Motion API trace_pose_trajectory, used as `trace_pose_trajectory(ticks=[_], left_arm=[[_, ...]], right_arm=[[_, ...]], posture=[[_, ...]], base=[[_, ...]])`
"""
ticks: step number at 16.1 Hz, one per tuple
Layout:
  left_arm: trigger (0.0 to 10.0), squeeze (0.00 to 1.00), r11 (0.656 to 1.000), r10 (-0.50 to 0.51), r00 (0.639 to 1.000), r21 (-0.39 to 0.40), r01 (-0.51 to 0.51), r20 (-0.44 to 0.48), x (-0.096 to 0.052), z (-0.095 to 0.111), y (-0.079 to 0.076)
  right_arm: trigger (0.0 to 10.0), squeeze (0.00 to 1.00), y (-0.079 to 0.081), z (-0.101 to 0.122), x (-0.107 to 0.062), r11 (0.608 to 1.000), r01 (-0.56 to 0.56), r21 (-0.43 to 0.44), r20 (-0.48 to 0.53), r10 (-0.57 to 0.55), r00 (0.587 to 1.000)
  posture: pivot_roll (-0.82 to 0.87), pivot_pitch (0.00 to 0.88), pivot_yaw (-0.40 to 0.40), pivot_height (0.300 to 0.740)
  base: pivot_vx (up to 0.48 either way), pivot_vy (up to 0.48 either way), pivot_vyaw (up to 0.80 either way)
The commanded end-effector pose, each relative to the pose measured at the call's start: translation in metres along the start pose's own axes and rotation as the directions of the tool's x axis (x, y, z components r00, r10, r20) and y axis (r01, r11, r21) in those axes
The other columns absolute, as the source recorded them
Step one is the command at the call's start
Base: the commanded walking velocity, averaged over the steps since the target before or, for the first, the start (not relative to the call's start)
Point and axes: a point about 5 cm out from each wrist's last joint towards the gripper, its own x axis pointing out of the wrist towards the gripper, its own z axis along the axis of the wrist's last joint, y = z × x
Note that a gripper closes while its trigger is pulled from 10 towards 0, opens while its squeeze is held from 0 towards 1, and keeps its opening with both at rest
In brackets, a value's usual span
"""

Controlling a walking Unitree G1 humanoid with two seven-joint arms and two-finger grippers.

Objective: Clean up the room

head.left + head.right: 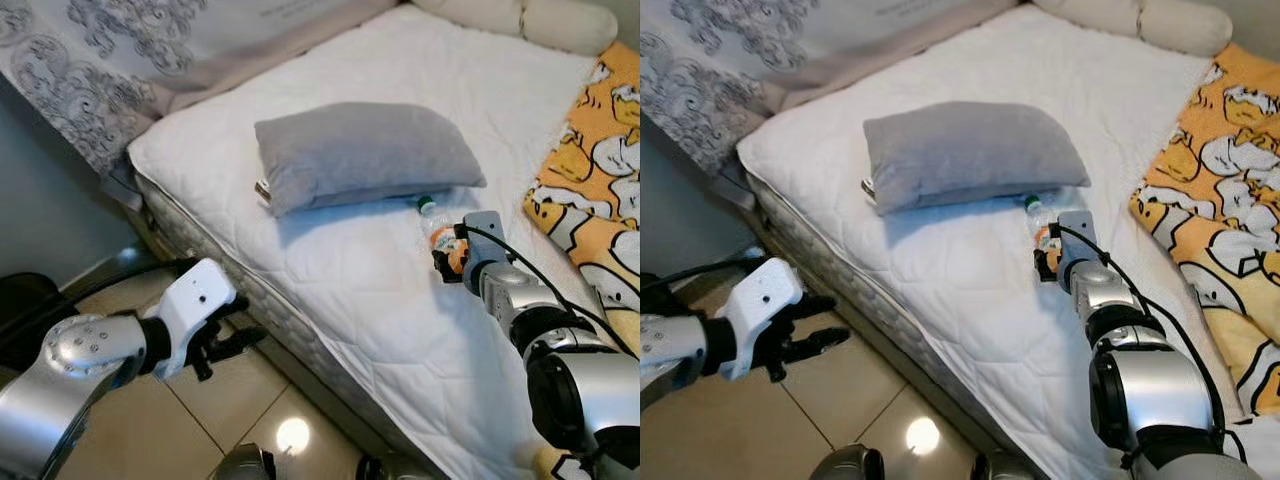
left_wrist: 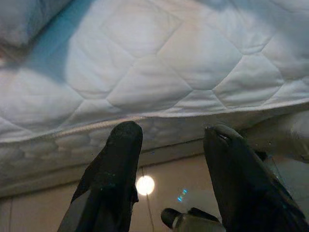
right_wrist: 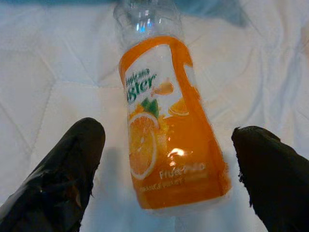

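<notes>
Right gripper [image 3: 166, 174] spreading wide, orange bottle [image 3: 166, 125] lying between fingers, untouched. Looking empty, light, slick, crushable; gripping labelled midsection best. Left gripper [image 2: 166, 159] hanging released, idle.

Even, soft indoor light fills the head views, which are sharp throughout; the grey pillow [image 1: 365, 152] casts a faint bluish shadow toward seven o'clock onto the white mattress [image 1: 330, 290], and a round lamp reflection [image 1: 292, 435] glares on the glossy floor tiles [image 1: 150, 425] near six o'clock. In the left wrist view the quilted mattress is slightly soft and washed out, bluish at eleven o'clock, with the same bright spot between the blurred black fingers [image 2: 108, 186]. In the right wrist view the orange bottle [image 3: 169, 125] is sharp with a small glint on its label, while the fingertips [image 3: 63, 179] are dark and out of focus.
</notes>
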Motion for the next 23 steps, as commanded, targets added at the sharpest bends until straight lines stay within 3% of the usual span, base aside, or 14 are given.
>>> trace_pose_trajectory(ticks=[1,3,4,5,6,14,18,20,23], left_arm=[[10.0,0.0,1.0,0.011,1.0,0.01,-0.011,-0.005,-0.005,0.002,-0.001],[10.0,0.0,1.0,0.016,1.0,0.002,-0.016,-0.007,-0.01,0.003,-0.004],[10.0,0.0,1.0,0.016,1.0,-0.002,-0.016,-0.014,-0.012,0.002,-0.005],[10.0,0.0,1.0,0.016,1.0,-0.006,-0.017,-0.019,-0.013,0.001,-0.006],[10.0,0.0,1.0,0.017,1.0,-0.009,-0.018,-0.021,-0.014,0.002,-0.005],[10.0,0.0,1.0,-0.001,1.0,-0.024,0.001,-0.026,-0.016,0.002,-0.009],[10.0,0.0,0.998,-0.006,1.0,-0.064,0.004,-0.023,-0.012,-0.004,-0.015],[10.0,0.0,0.995,-0.001,1.0,-0.1,0.001,-0.001,-0.002,-0.008,-0.022],[10.0,0.0,0.99,0.003,1.0,-0.143,0.0,0.022,0.015,-0.013,-0.023]], right_arm=[[10.0,0.0,0.001,-0.008,0.0,1.0,0.002,0.007,-0.013,-0.002,1.0],[10.0,0.0,-0.001,-0.006,0.0,0.999,0.013,0.041,0.009,-0.013,1.0],[6.8,0.0,-0.002,-0.007,0.0,0.999,0.015,0.045,0.0,-0.015,1.0],[0.9,0.0,-0.002,-0.007,0.0,0.999,0.021,0.038,-0.006,-0.021,1.0],[0.0,0.0,-0.002,-0.006,0.0,0.999,0.026,0.043,-0.005,-0.025,1.0],[0.0,0.0,-0.004,-0.013,-0.001,0.998,0.047,0.038,-0.043,-0.046,0.998],[0.0,0.0,-0.004,-0.011,-0.001,0.991,0.025,0.131,-0.024,-0.022,0.999],[0.0,0.0,-0.007,-0.015,-0.001,0.969,0.009,0.246,-0.006,-0.008,1.0],[0.0,0.0,-0.016,-0.026,-0.004,0.937,0.012,0.35,0.004,-0.014,1.0]], posture=[[0.21,0.18,-0.02,0.74],[0.22,0.179,-0.021,0.74],[0.21,0.178,-0.018,0.74],[0.21,0.178,-0.019,0.74],[0.21,0.18,-0.017,0.74],[0.22,0.158,-0.023,0.74],[0.19,0.094,-0.036,0.74],[0.14,0.008,-0.034,0.74],[0.07,0.0,-0.008,0.74]], base=[[0.0,0.0,0.0],[0.0,0.0,0.0],[0.0,0.0,0.0],[0.0,0.0,0.0],[0.0,0.0,0.0],[0.0,0.0,0.0],[0.0,0.0,0.0],[0.0,0.0,0.0],[0.0,0.0,0.0]])
